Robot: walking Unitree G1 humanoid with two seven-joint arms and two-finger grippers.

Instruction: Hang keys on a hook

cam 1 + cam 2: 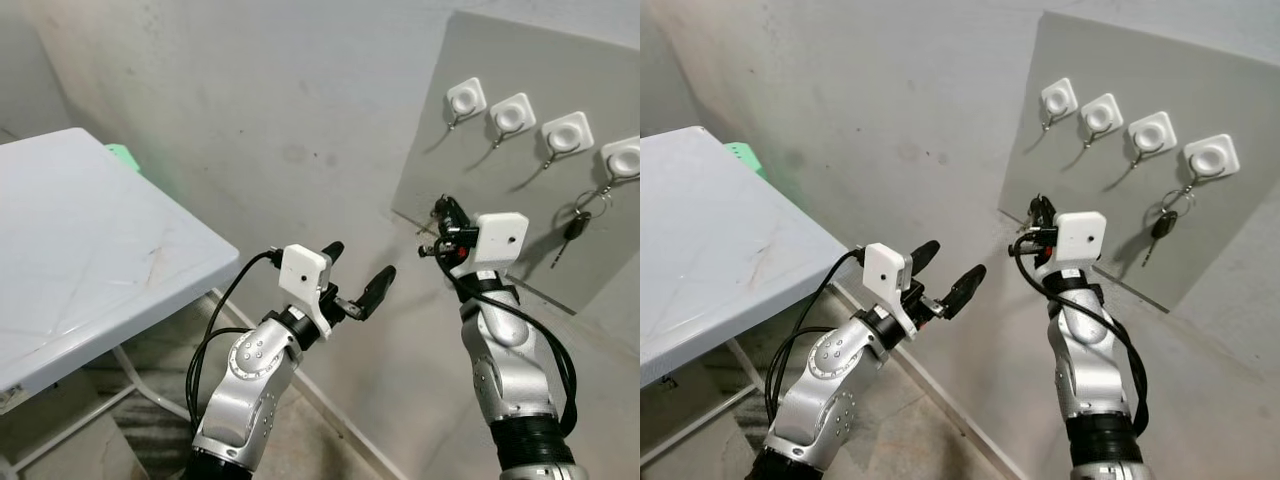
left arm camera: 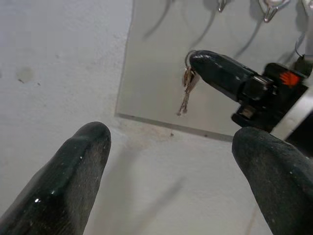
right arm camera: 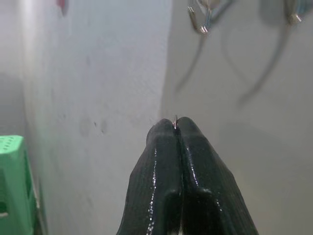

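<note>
The right hand (image 1: 437, 215) is raised before the grey board (image 1: 1120, 110), fingers pinched together on a bunch of keys (image 2: 187, 90) that hangs below their tips. The left hand (image 1: 358, 272) reaches forward lower down, fingers spread, empty. The keys are small and blurred. Four white hooks (image 1: 509, 115) line the board; the rightmost carries a black car key (image 1: 573, 228).

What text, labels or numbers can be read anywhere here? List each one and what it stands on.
None can be read: no words, brands or numbers on the board, hooks, table or either gripper's white camera housing.
The orange mark on the right gripper is too blurred to read.
</note>
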